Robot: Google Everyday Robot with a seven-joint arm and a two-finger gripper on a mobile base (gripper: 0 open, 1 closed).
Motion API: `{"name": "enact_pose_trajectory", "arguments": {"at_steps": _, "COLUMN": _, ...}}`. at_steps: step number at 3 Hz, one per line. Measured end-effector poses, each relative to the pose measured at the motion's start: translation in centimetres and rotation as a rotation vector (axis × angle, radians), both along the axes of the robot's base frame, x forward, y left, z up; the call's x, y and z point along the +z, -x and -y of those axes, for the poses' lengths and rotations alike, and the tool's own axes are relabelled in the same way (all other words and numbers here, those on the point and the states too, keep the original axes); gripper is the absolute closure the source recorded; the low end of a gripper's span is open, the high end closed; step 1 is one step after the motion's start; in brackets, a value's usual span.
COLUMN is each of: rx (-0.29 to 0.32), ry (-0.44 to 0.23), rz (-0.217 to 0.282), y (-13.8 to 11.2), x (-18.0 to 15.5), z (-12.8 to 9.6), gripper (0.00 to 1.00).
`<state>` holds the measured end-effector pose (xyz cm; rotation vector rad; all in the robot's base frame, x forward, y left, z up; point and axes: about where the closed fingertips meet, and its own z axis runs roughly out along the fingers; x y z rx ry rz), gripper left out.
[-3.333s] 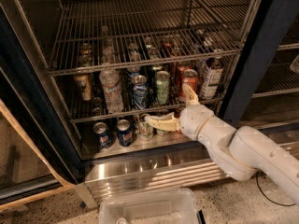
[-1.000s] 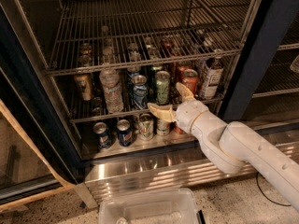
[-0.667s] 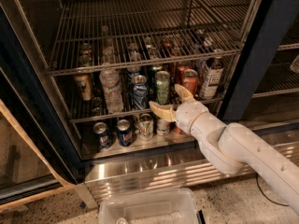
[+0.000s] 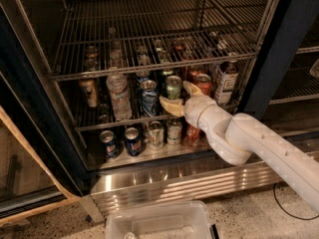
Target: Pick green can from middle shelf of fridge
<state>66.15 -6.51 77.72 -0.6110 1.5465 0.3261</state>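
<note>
The green can [image 4: 173, 86] stands upright on the middle shelf [image 4: 94, 125] of the fridge [image 4: 282, 49], between a blue-and-silver can [image 4: 148, 97] and a red can [image 4: 203, 83]. My gripper [image 4: 180, 97] is at the front of that shelf, right at the green can. It is open: one tan finger [image 4: 169, 106] lies across the can's lower front and the other finger [image 4: 191, 88] stands at the can's right side. The can's lower right part is hidden behind the gripper.
A water bottle [image 4: 118, 96], a tan can [image 4: 89, 91] and a white-labelled bottle [image 4: 227, 81] share the shelf. Several cans [image 4: 132, 140] stand on the floor level below. The upper wire rack [image 4: 149, 49] hangs close overhead. A clear plastic bin [image 4: 159, 223] sits before the ribbed steel base [image 4: 174, 180].
My gripper has sunk slightly and moved in to the green can. The can has not moved.
</note>
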Motion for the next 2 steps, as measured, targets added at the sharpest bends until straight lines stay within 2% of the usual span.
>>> {"name": "enact_pose_trajectory", "arguments": {"at_steps": 2, "rx": -0.011, "ry": 0.005, "rz": -0.002, "y": -0.47, "x": -0.13, "z": 0.08, "gripper": 0.38}}
